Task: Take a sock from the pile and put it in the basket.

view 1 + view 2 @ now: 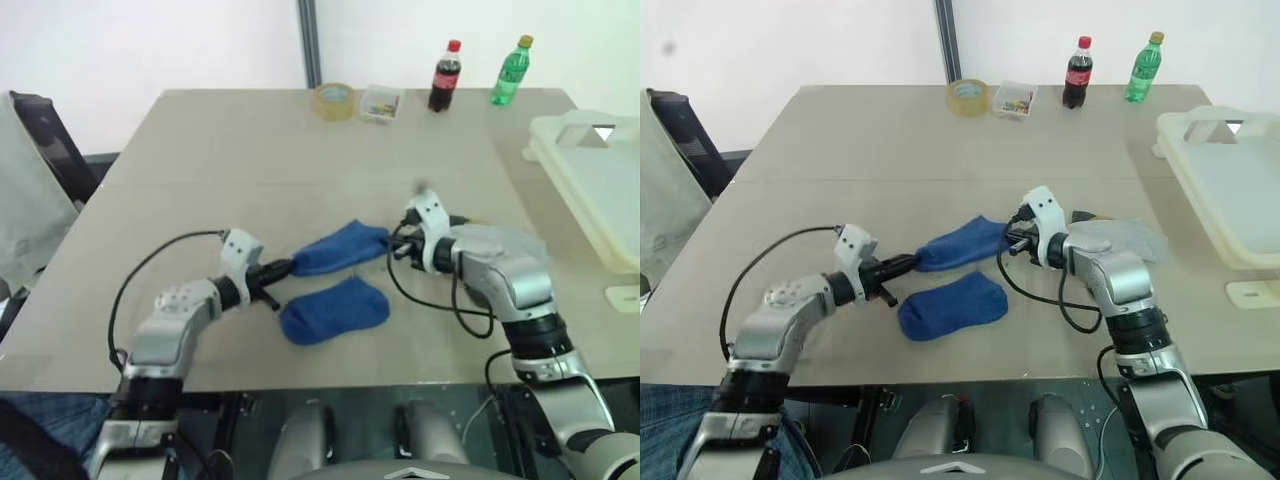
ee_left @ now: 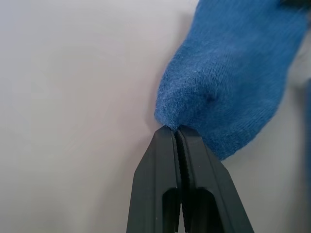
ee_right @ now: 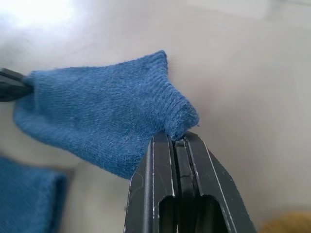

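Observation:
A royal-blue sock (image 1: 340,247) hangs stretched just above the table between my two grippers. My left gripper (image 1: 287,267) is shut on one end (image 2: 167,124), and my right gripper (image 1: 393,246) is shut on the ribbed cuff end (image 3: 182,126). A second blue sock (image 1: 335,309) lies flat on the table just in front of the held one. What shows of the pile is a pale grey sock (image 1: 1122,238) behind my right forearm and a bit of mustard yellow (image 3: 286,224). The cream-white basket (image 1: 560,170) stands at the table's right edge, well apart from both grippers.
At the table's far edge stand a roll of tape (image 1: 333,101), a small clear box (image 1: 380,104), a cola bottle (image 1: 445,76) and a green bottle (image 1: 511,72). A chair (image 1: 45,150) stands left of the table. A small white object (image 1: 625,297) lies near the right edge.

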Controlling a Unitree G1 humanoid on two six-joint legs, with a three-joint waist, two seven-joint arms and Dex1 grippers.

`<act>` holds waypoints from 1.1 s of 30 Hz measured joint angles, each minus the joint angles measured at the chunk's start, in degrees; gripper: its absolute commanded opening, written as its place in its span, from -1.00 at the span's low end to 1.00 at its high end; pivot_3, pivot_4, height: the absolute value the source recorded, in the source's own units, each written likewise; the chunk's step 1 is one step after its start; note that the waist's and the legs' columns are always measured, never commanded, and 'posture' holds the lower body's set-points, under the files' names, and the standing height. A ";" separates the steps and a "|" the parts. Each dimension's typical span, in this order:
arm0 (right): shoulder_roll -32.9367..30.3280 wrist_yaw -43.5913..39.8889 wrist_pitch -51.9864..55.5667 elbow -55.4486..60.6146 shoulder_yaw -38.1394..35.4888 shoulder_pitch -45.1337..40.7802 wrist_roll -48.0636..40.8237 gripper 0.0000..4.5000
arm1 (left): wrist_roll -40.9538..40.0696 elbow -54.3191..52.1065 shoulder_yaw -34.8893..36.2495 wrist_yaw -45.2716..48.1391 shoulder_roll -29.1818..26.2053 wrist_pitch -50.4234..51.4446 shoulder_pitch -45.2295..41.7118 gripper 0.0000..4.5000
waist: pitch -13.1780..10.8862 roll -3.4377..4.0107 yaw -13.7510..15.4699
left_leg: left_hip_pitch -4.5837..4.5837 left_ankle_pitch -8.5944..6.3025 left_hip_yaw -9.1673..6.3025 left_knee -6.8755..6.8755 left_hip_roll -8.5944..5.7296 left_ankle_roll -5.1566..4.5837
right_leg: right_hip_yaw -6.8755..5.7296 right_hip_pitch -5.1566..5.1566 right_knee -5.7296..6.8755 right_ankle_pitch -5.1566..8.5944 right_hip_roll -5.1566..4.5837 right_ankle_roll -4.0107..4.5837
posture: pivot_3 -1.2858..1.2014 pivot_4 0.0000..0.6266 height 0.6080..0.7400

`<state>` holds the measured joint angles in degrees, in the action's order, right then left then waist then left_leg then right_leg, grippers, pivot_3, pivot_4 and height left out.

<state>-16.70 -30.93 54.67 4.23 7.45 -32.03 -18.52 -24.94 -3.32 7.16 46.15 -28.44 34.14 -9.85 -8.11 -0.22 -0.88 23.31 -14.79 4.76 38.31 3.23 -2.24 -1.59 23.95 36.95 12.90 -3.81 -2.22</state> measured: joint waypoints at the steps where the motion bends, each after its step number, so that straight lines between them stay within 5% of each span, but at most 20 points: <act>1: -0.33 0.06 1.28 2.42 -0.01 0.80 -0.54 -1.00 | -3.53 -2.47 1.69 0.09 0.25 3.06 1.78 -0.96 | -0.01 -0.03 -0.18 | 0.27 0.01 -0.04 0.02 0.03 0.01 | -0.02 0.27 0.02 -0.01 0.02 -0.01 | 0.03 -0.52 1.00; 13: -5.87 1.40 17.97 26.96 -4.71 9.68 -10.61 -1.00 | -29.00 -24.95 14.22 -1.30 -0.52 15.68 19.65 -0.96 | -0.39 -0.51 0.14 | 0.58 0.02 -0.11 0.11 0.01 0.02 | -0.11 0.54 -0.03 0.13 0.00 0.23 | 0.03 -0.52 1.00; 21: -5.34 3.64 26.36 33.85 -11.58 10.13 -16.80 -1.00 | -31.41 -26.77 14.72 -4.09 1.16 12.58 21.19 -0.96 | -0.45 -0.62 0.15 | 0.57 0.01 -0.13 0.06 -0.07 0.02 | -0.10 0.53 -0.04 0.13 0.06 0.25 | 0.03 -0.52 1.00; 26: -3.64 2.94 36.49 38.88 -17.72 14.22 -24.19 -1.00 | -31.52 -26.86 14.49 -2.21 -4.42 13.53 24.19 -0.96 | -0.47 -0.65 0.16 | 0.58 0.00 -0.16 -0.01 -0.04 0.03 | -0.14 0.54 -0.11 0.14 0.12 0.26 | 0.03 -0.52 1.00; 33: -1.42 2.96 37.46 41.75 -22.07 22.50 -32.39 -1.00 | -33.19 -26.29 14.74 2.56 -10.01 14.46 26.11 -0.96 | -0.51 -0.64 -0.05 | 0.55 0.01 -0.05 0.04 0.02 0.03 | -0.05 0.56 -0.12 0.15 0.01 0.24 | 0.03 -0.52 1.00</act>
<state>-18.12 -27.97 92.13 45.98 -14.61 -9.53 -50.91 -58.13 -29.61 21.90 48.70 -38.45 48.60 16.26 -8.62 -0.86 -0.93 23.87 -14.78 4.71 38.35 3.26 -2.21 -1.64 24.51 36.83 13.05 -3.79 -1.98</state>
